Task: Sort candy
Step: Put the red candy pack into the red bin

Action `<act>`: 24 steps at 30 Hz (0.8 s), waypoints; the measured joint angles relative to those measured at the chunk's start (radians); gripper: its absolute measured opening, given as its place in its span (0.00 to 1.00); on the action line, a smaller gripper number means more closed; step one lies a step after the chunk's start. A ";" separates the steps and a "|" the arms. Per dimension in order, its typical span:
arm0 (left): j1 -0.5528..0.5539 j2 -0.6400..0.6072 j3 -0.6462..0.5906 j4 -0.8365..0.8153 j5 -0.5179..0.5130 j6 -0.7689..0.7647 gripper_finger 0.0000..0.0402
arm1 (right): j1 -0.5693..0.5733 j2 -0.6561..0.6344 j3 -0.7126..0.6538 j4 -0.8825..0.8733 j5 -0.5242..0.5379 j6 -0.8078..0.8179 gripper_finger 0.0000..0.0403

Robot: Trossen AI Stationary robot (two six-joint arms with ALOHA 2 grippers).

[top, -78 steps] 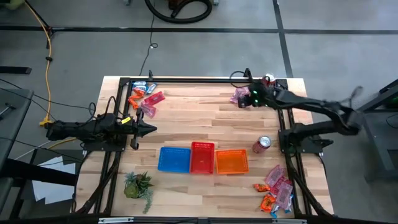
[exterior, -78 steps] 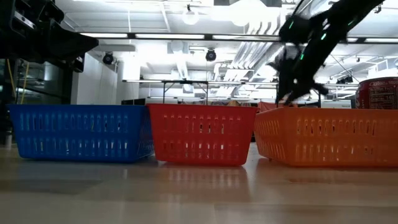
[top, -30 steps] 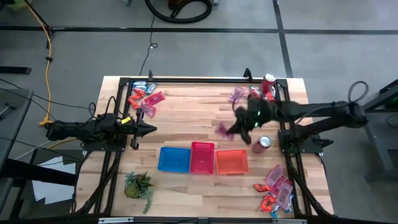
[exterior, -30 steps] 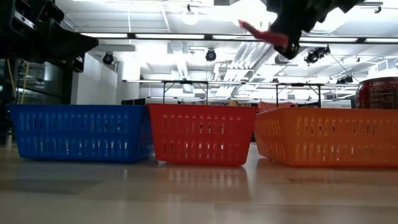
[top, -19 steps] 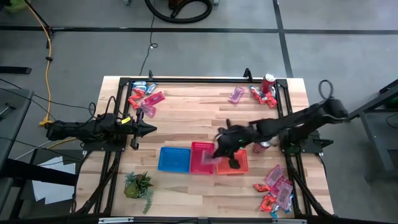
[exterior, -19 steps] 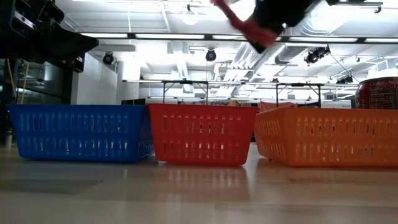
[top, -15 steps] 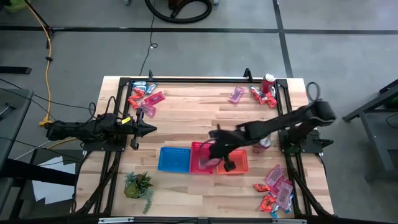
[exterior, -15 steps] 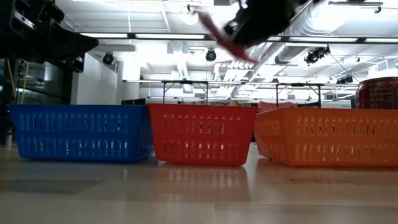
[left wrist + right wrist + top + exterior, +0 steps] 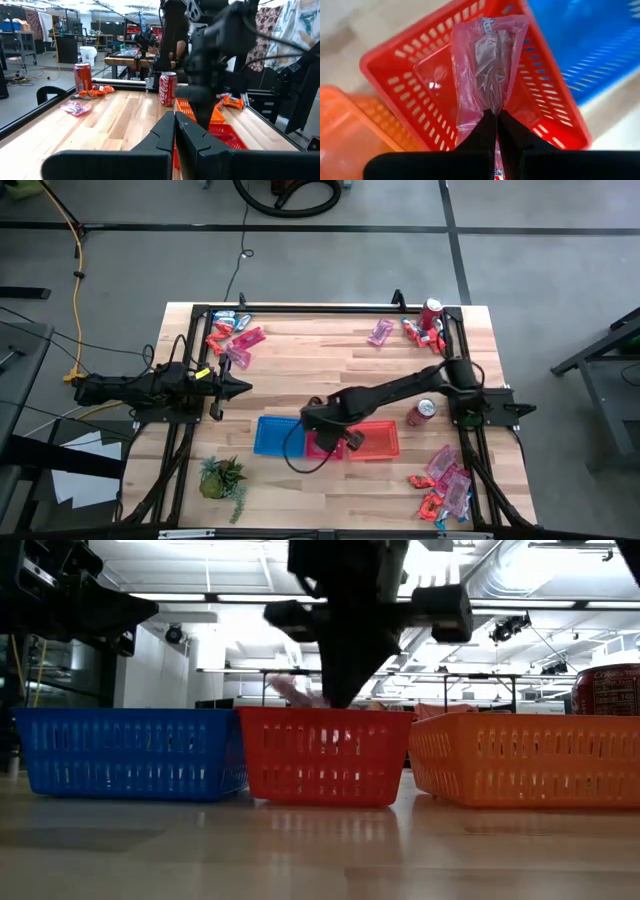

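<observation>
Right gripper (image 9: 496,120) pinches pink crinkly candy packet (image 9: 487,65) over red slotted plastic basket (image 9: 325,442) near table's front edge; blue basket (image 9: 279,436) and orange basket (image 9: 378,440) flank it. Left gripper (image 9: 243,388) closed, empty, left edge. Loose candy pile (image 9: 232,335) back-left corner.

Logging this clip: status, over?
Right gripper shut on pink candy, hanging over red basket. Left gripper shut, waiting table-left. Nothing in the way.

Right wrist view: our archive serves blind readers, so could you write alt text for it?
The right gripper, shut on a pink candy packet, holds it over the red basket. A blue basket sits on one side of it and an orange basket on the other.
</observation>
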 joint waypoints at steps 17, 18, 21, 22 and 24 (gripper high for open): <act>0.000 0.000 0.000 0.000 0.000 0.000 0.00 | 0.000 0.081 0.113 -0.050 0.039 0.026 0.26; 0.000 0.000 0.000 0.000 0.000 0.000 0.00 | 0.000 0.081 0.113 -0.054 0.040 0.026 0.29; 0.000 0.000 0.000 0.000 0.000 0.000 0.00 | 0.002 0.081 0.113 -0.101 0.069 0.028 0.39; 0.000 0.000 0.000 0.000 0.000 0.000 0.00 | 0.003 0.081 0.113 -0.123 0.084 0.027 0.42; 0.000 0.000 0.000 0.000 0.000 0.000 0.00 | 0.000 0.076 0.113 -0.195 0.100 0.037 0.47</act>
